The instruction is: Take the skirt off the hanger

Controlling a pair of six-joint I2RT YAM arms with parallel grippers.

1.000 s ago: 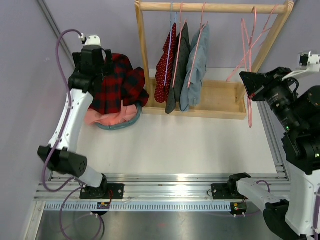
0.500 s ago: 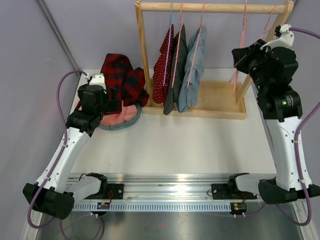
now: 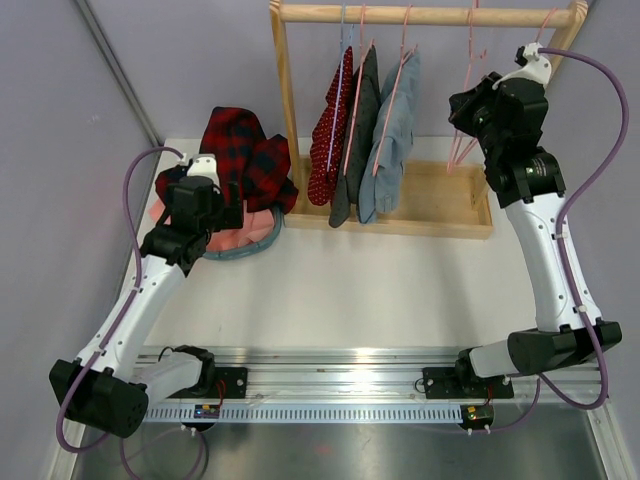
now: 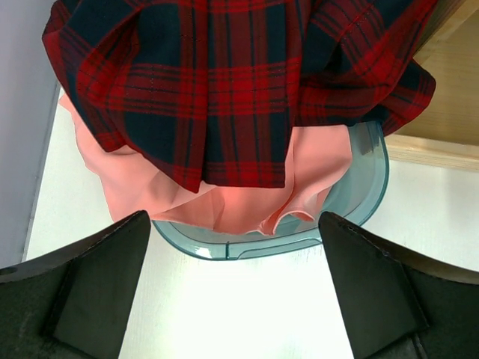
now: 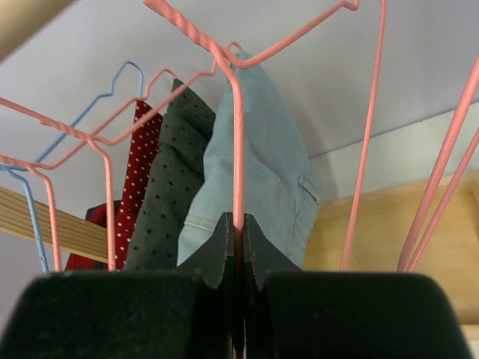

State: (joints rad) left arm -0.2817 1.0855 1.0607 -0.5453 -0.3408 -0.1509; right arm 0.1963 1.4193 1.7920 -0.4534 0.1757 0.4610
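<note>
At the rail (image 3: 420, 14), your right hand (image 5: 236, 224) is pinching the bare pink hanger (image 5: 238, 142); your left hand (image 4: 233, 224) is hovering wide open, empty, over the skirt (image 4: 224, 82) in the tub (image 4: 374, 187). Next, probably: seating hook, releasing.

The right gripper (image 5: 236, 226) was pinched closed on the upright strand of a pink wire hanger (image 5: 238, 149). Behind it hung a pale blue denim garment (image 5: 266, 176), a dark grey dotted garment (image 5: 166, 191) and a red dotted garment (image 5: 139, 161).

White table (image 3: 380, 290), with a teal tub (image 4: 247, 250) at rear left beside a wooden rack's tray base (image 3: 440, 200).
</note>
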